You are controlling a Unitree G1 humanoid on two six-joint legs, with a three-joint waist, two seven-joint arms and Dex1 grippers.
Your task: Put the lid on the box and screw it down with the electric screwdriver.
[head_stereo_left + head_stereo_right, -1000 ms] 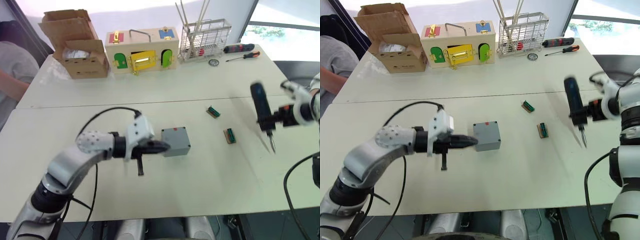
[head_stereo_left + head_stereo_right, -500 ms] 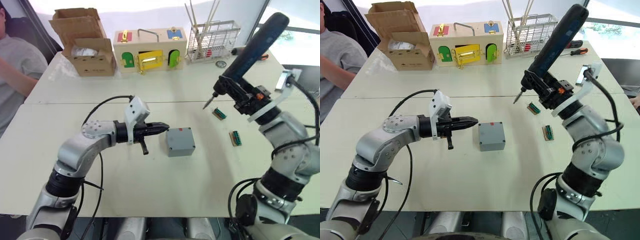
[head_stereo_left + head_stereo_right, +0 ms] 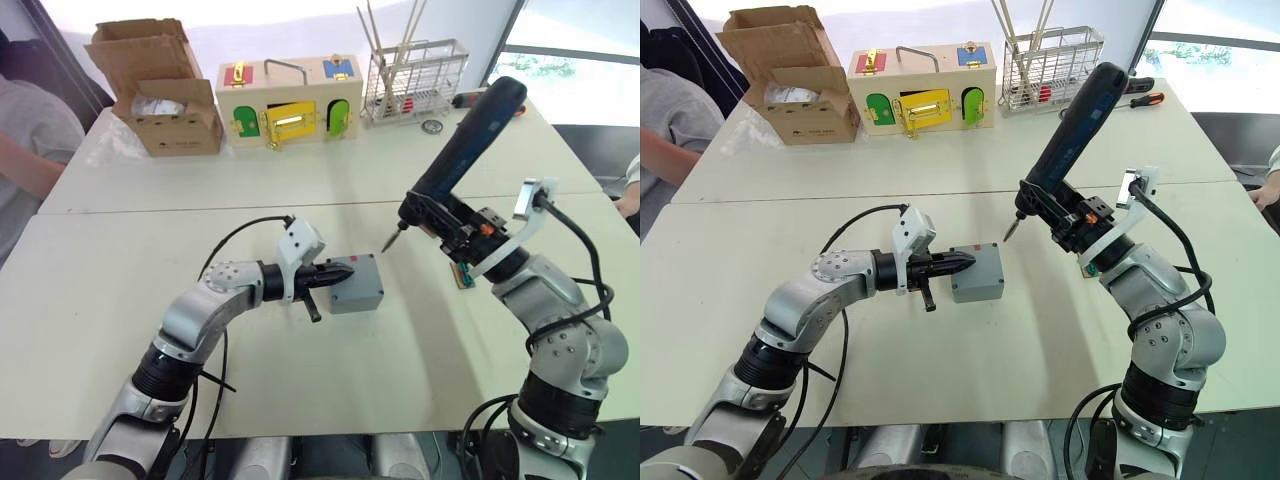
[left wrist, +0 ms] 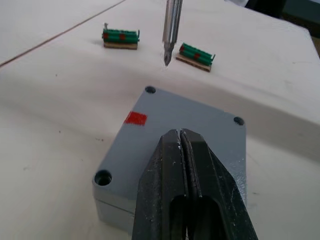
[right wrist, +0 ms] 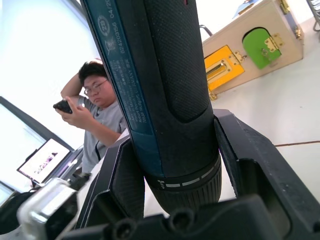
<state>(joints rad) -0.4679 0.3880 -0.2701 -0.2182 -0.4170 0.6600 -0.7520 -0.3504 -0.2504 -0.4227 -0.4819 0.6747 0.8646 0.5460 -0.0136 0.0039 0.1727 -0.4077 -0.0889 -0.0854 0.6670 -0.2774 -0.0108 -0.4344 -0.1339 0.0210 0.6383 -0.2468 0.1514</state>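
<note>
The left gripper, its fingers pressed together with nothing between them, rests its tip on the lid, which already sits on the box near the middle of the near desk; the box's red mark faces the far edge. The lid's corner screw holes show, one by the near corner and two toward the far side. Just beyond the box, the right gripper has its fingers clamped around the barrel of the electric screwdriver, tilted so that the bit hangs above the desk a little past the lid's far edge, not yet in any hole. To do this step well, I judge that the left fingers should press firmly so the lid cannot twist, while the bit is brought upright over one corner hole and seated before the motor runs. Two small green terminal strips lie on the desk behind the bit. On the far desk, along its far edge, stand a cardboard carton, a wooden latch box and a wire basket, with hand screwdrivers near the right corner. A seated person holds a phone off the left side.
</note>
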